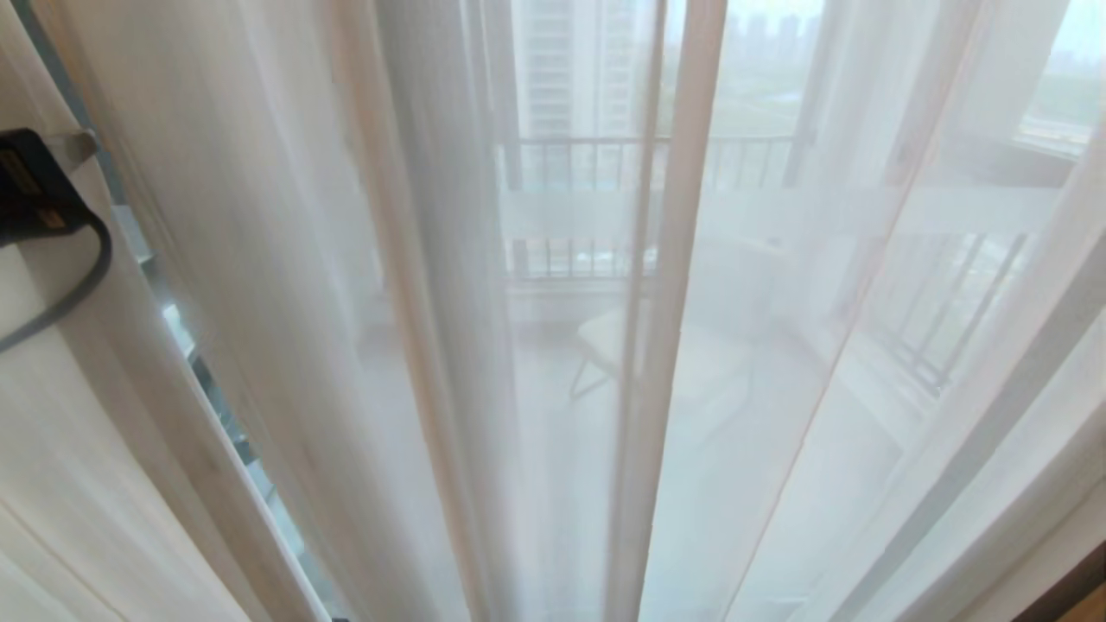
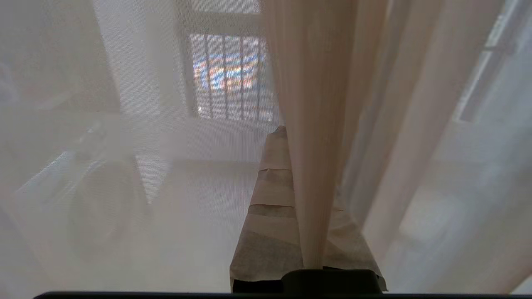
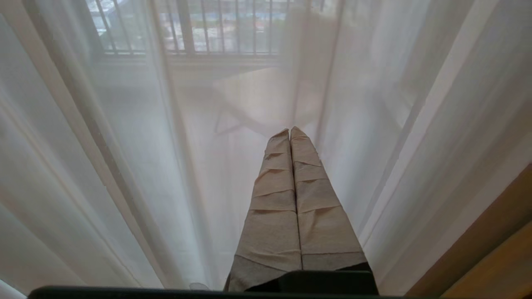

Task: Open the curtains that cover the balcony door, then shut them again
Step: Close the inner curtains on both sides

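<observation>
No legible writing anywhere; left gripper [image 2: 291, 137] clamped on a fold of the curtains [image 1: 259, 259], jaws pinched tight on the fabric; sheer layer hangs across the balcony door [image 1: 518, 173], railing [image 1: 596, 155] dim behind; right gripper [image 3: 290, 132] closed, empty, just short of the sheer.

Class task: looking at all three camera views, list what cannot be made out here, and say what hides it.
- Left gripper, left wrist view: one finger hidden by a fold of the curtains.
- Balcony chair, head view: veiled by sheer fabric.
- Left arm, head view: cut off by the edge.
</observation>
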Robot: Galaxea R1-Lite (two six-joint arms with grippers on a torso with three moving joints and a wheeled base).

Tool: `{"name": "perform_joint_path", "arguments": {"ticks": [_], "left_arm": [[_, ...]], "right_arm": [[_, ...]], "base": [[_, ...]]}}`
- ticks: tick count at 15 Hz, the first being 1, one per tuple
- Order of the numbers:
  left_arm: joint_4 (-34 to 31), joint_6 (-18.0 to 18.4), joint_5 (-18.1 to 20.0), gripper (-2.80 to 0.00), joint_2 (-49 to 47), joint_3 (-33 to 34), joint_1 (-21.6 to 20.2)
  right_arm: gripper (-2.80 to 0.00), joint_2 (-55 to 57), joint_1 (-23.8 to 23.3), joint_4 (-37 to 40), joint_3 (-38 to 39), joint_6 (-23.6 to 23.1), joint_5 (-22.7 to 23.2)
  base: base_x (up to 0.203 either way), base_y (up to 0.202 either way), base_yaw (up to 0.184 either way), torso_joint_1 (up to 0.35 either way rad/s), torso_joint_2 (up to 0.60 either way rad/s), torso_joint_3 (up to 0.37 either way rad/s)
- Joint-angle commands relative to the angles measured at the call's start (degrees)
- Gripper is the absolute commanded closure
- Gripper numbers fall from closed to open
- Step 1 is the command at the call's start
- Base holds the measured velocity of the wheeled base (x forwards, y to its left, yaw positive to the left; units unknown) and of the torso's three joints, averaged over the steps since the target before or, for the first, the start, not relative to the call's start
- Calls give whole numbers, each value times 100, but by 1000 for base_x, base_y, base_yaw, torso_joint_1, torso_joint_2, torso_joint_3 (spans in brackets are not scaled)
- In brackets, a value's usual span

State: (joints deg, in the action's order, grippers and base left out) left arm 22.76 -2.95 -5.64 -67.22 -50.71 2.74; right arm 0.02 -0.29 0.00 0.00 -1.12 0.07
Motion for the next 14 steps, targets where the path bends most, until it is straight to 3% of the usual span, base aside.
{"name": "perform_joint_path", "arguments": {"ticks": [1,10,14], "left_arm": [[18,-4,-7,0,8,0,-2],[9,-4,-7,0,34,-44,-2],[39,-4,4,0,33,-78,132]], "right_arm": [[0,-2,3,0,0,-2,1],[0,-2,-6,0,0,-2,1],[0,-2,3,0,0,-2,1]], "base": [[0,-190,1,4,2,-1],[0,-183,0,3,3,3],[0,-24,-1,1,0,1]]}}
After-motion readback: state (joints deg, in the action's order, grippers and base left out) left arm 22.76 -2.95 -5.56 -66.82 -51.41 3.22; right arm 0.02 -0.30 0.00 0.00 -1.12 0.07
